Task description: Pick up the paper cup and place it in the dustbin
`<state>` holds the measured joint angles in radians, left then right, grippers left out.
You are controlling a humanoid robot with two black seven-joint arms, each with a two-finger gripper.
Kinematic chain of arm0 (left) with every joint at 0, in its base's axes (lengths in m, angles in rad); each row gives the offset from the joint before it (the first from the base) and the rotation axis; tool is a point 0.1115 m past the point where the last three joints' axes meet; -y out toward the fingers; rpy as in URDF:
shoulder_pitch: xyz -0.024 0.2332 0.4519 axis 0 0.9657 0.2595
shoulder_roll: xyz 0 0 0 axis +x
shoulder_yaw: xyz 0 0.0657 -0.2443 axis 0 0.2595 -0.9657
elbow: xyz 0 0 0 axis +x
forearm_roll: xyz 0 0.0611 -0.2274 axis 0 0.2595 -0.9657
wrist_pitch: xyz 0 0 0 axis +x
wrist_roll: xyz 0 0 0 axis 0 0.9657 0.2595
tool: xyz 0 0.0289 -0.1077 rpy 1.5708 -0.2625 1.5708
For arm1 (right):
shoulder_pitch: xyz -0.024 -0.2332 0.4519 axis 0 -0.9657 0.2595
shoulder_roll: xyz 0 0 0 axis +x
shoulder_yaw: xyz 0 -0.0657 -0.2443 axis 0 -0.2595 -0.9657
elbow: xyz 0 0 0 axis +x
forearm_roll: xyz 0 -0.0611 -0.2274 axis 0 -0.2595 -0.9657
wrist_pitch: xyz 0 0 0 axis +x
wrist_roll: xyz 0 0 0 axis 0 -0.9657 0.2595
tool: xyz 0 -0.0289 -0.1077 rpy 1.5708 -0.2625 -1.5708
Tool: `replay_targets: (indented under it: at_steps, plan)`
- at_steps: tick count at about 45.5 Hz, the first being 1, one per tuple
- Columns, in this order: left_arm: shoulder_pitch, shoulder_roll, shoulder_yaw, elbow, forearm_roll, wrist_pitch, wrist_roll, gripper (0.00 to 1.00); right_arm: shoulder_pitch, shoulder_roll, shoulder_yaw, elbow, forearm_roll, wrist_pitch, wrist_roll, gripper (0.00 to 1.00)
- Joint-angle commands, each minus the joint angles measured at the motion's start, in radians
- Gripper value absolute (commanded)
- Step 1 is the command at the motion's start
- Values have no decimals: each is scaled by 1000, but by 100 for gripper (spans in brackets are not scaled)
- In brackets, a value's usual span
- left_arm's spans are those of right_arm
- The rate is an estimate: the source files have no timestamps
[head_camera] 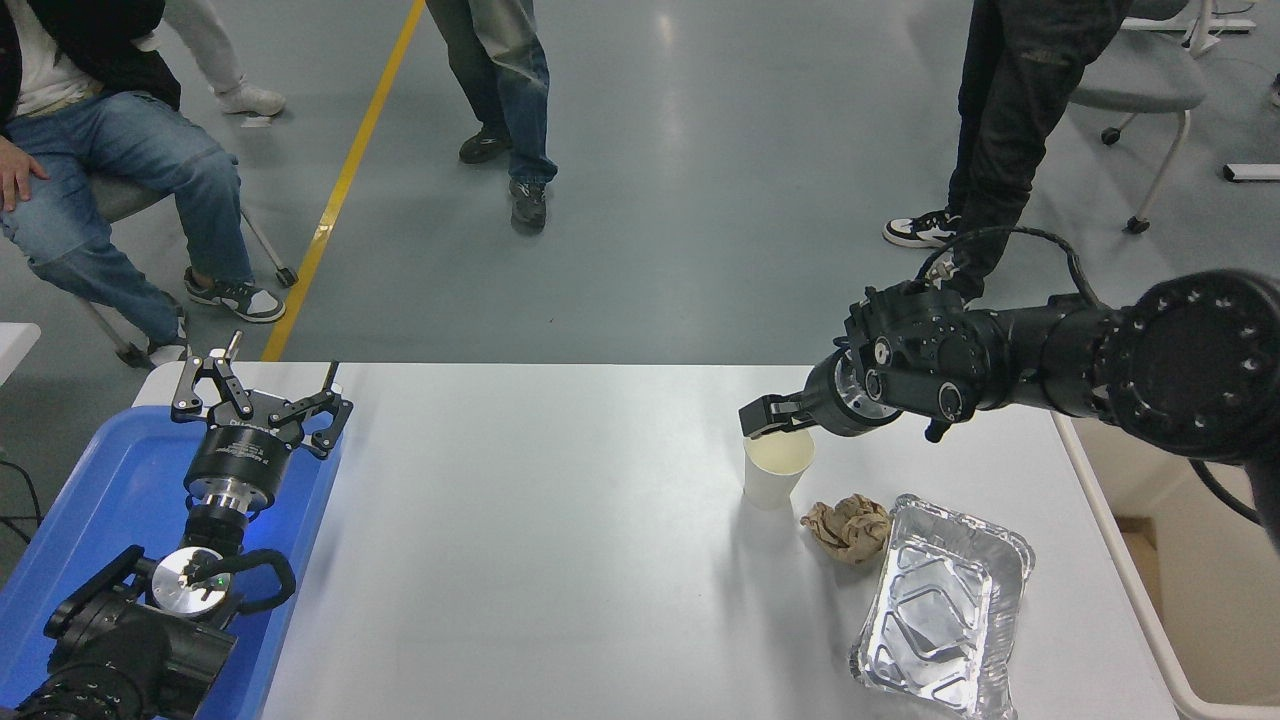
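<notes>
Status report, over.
Right claw at cup rim, grip unconfirmed. Left claw parked open over blue tray. Paper ball beside cup. Bin right.

A: State the illumination.
B: Bright, even, overhead. Pale reflections streak the grey floor at 12 o'clock.

A: Shadows?
B: Soft and short; one falls on the white table toward 7 o'clock of the paper cup.

A: Focus?
B: Sharp throughout. Glare on the foil tray.
</notes>
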<state>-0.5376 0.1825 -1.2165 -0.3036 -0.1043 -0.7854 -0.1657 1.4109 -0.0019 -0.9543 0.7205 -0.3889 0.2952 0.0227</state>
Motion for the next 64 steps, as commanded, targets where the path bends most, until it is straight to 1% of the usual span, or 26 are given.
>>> replay_targets:
  at_steps: [1, 5, 10, 11, 13, 14, 15, 17, 18, 20, 21, 55, 64]
  plan:
    - [1, 0, 0, 0, 0, 0, 0, 99, -90, 2, 25, -39, -65, -40, -9, 100]
    - [-1, 0, 0, 0, 0, 0, 0, 99, -116, 2, 46, -43, -65, -50, -10, 99]
    - [-1, 0, 0, 0, 0, 0, 0, 99, -138, 2, 48, -55, -67, -71, -12, 83]
    - [-1, 0, 0, 0, 0, 0, 0, 99, -138, 2, 48, -55, -67, -74, -12, 75]
    - [-1, 0, 0, 0, 0, 0, 0, 99, -139, 2, 48, -55, -67, -86, -12, 50]
    - [-1, 0, 0, 0, 0, 0, 0, 99, -139, 2, 48, -56, -68, -91, -12, 41]
    - [1, 0, 0, 0, 0, 0, 0, 99, -138, 2, 46, -56, -70, -94, -12, 37]
    - [-1, 0, 0, 0, 0, 0, 0, 99, -138, 2, 46, -56, -77, -100, -12, 35]
    - [-1, 0, 0, 0, 0, 0, 0, 99, -136, 2, 46, -58, -81, -100, -12, 30]
    - [-1, 0, 0, 0, 0, 0, 0, 99, -132, 2, 46, -56, -81, -97, -12, 7]
    - [-1, 0, 0, 0, 0, 0, 0, 99, -132, 2, 46, -56, -82, -100, -12, 1]
    - [1, 0, 0, -2, 0, 0, 2, 99, -38, 2, -7, -33, -65, -73, -4, 0]
    - [1, 0, 0, -3, 0, 0, 3, 99, 49, 2, -30, 77, -36, -36, -1, 0]
